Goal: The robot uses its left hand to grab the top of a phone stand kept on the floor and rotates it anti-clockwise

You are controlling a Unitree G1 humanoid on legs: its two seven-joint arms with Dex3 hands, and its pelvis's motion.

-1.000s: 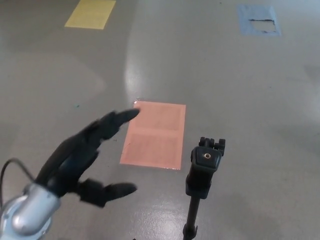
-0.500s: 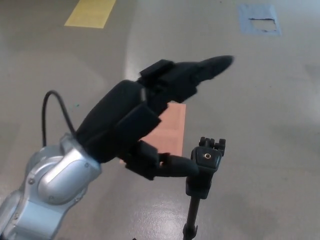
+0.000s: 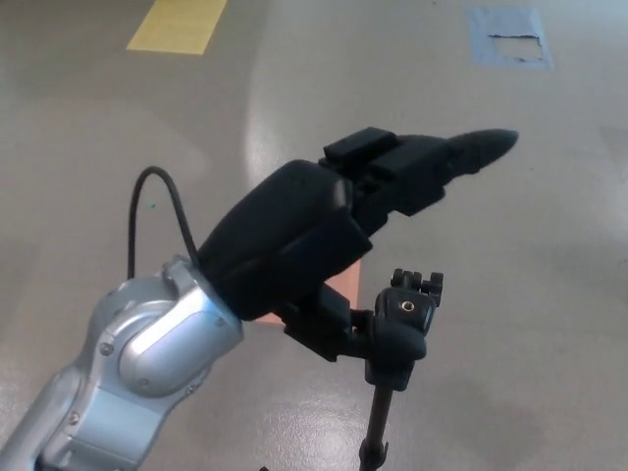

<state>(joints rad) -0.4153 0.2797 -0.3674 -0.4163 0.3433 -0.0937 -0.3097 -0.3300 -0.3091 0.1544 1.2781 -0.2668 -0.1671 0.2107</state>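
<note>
Head view, near to far. Nearest, at lower left, the silver forearm (image 3: pixel 137 383) of the left arm rises into the frame, with a thin black cable (image 3: pixel 147 211) looping above the wrist. The left hand (image 3: pixel 324 231) reaches up and to the right over the floor (image 3: pixel 530 324). Its two thick fingers (image 3: pixel 461 155) extend straight, pointing toward upper right, released and grasping nothing. The thumb (image 3: pixel 368 334) lies below the palm, its tip overlapping the front of the stand's head; the hand is not clenched around it.

The phone stand (image 3: pixel 400 339) stands upright on the floor at lower centre-right. Its black pole runs down out of the frame, and its black head, just below and right of the palm, carries a small round brass-coloured fitting. No brand, label or writing can be read on it.

Behind the hand, a pink floor patch (image 3: pixel 343 265) is mostly hidden. Farther off lie a yellow floor marking (image 3: pixel 177 25) at upper left and a blue floor patch (image 3: pixel 505 37) at upper right. The right hand is out of view.
</note>
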